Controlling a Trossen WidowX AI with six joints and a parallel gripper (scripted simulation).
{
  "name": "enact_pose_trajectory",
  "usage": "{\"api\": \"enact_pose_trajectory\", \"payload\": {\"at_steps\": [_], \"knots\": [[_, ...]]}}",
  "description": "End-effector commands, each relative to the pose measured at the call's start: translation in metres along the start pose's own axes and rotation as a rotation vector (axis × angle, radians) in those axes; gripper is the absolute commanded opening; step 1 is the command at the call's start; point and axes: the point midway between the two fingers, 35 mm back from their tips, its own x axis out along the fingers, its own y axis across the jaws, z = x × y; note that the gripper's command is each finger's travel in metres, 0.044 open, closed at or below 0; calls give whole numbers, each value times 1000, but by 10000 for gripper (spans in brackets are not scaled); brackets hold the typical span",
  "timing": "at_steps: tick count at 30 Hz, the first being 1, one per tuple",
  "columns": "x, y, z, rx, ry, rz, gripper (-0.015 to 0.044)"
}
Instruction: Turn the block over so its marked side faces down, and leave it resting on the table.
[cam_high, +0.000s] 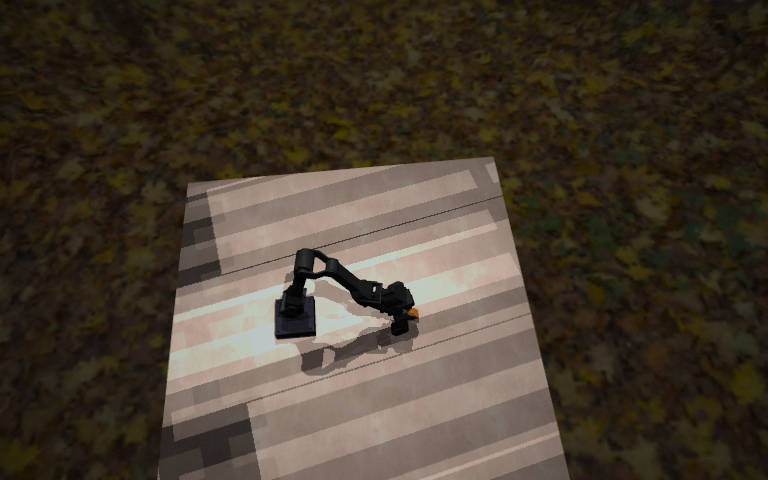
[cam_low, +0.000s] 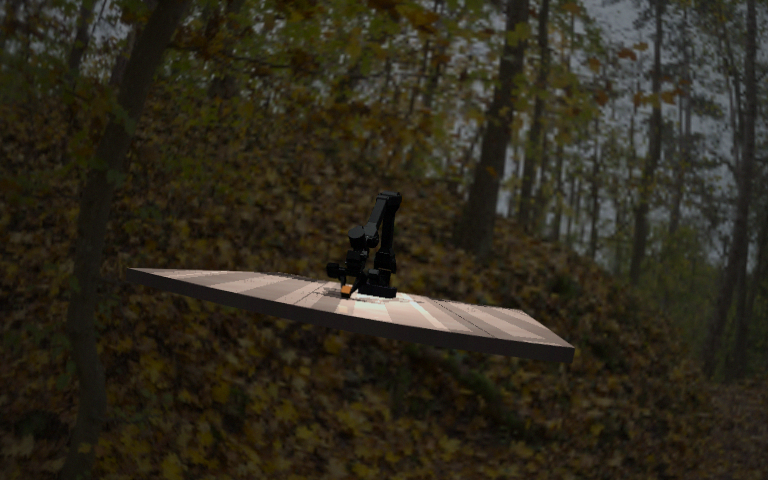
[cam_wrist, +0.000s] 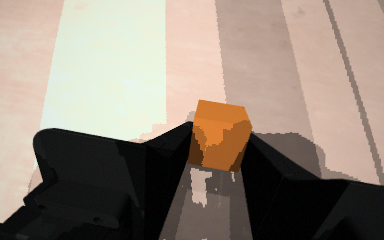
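Two black fingers of the gripper (cam_wrist: 220, 150) sit clamped on opposite side faces of the orange block (cam_wrist: 220, 135), low over the striped table (cam_wrist: 110, 70) beyond. Block looks rigid, light, smooth-faced; mid-face hold prob safest vs slip.

One table (cam_high: 396, 407), a striped slab in pale and grey bands. One arm (cam_high: 345, 277) stands on it, black, on one square base (cam_high: 294, 323). It carries one gripper (cam_wrist: 220, 150) with two fingers, one on each side. Between them sits one block (cam_wrist: 220, 135), orange, and I see only the one on the table. Around the slab stand many tree trunks, too many and too dim to count.
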Motion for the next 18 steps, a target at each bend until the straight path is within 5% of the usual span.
{"api": "enact_pose_trajectory", "payload": {"at_steps": [1,18], "knots": [[5,0,-6,6,-59,4,0],[0,2,-19,-2,-315,7,0]]}}
